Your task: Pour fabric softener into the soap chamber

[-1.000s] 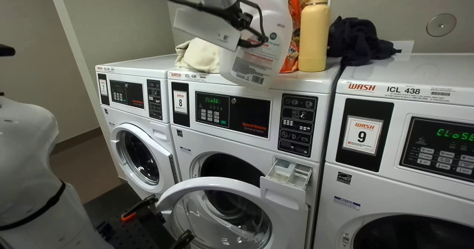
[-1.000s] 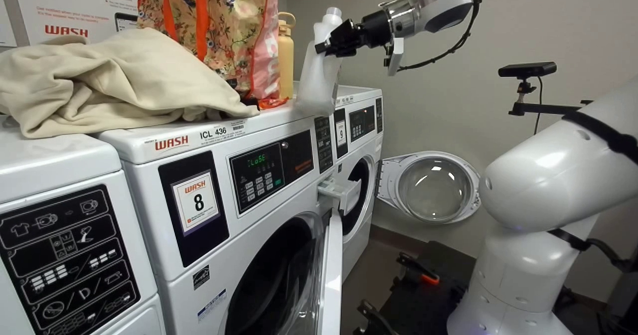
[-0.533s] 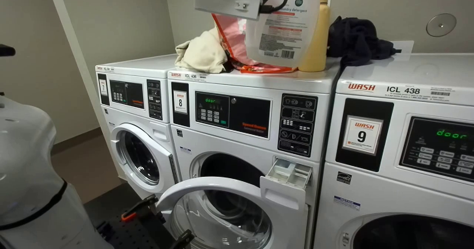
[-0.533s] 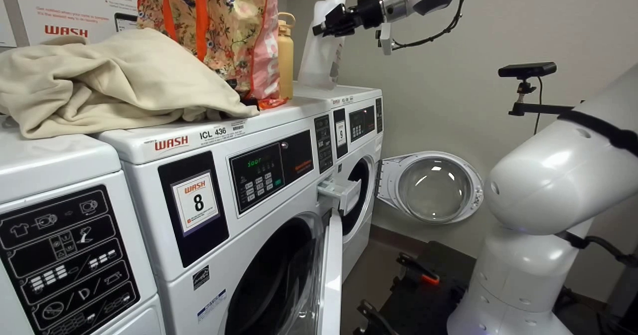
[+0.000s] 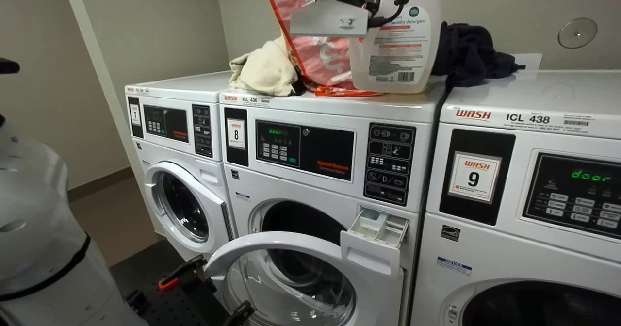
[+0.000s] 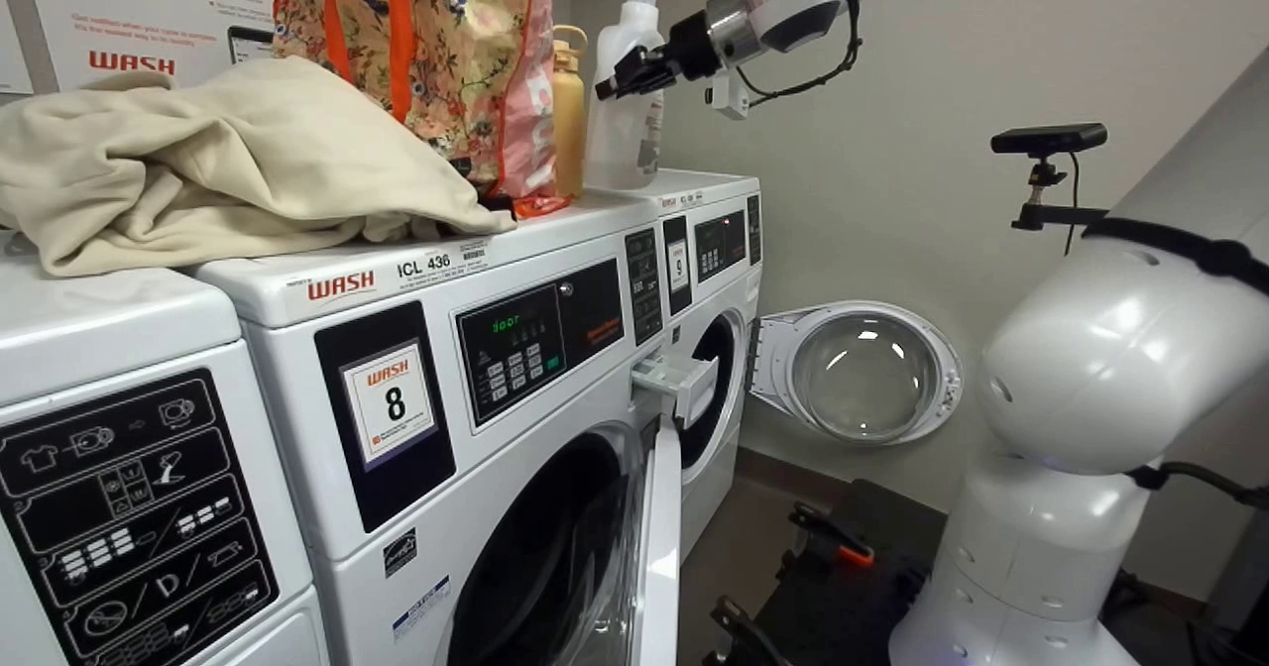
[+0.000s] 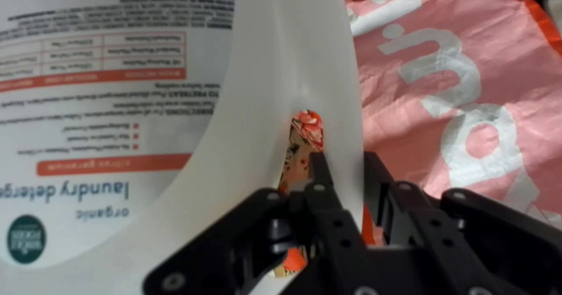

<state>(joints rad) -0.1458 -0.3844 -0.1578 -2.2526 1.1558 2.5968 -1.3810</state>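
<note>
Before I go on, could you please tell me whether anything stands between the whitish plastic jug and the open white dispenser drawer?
Nothing loose visibly does. Only the white washer's front top edge seems to lie between the whitish plastic jug in the gripper and the white dispenser drawer below.

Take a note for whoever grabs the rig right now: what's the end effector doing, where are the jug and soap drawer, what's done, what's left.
End effector: closed on the jug by its handle.
Jug: marked laundry detergent, roughly upright at the top of washer 8; resting on it or just above, can't tell.
Soap drawer: pulled out on washer 8's front.
Done: jug grasped, drawer open.
Left: tip the jug over the drawer, unless already poured; the pictures don't settle that.
</note>
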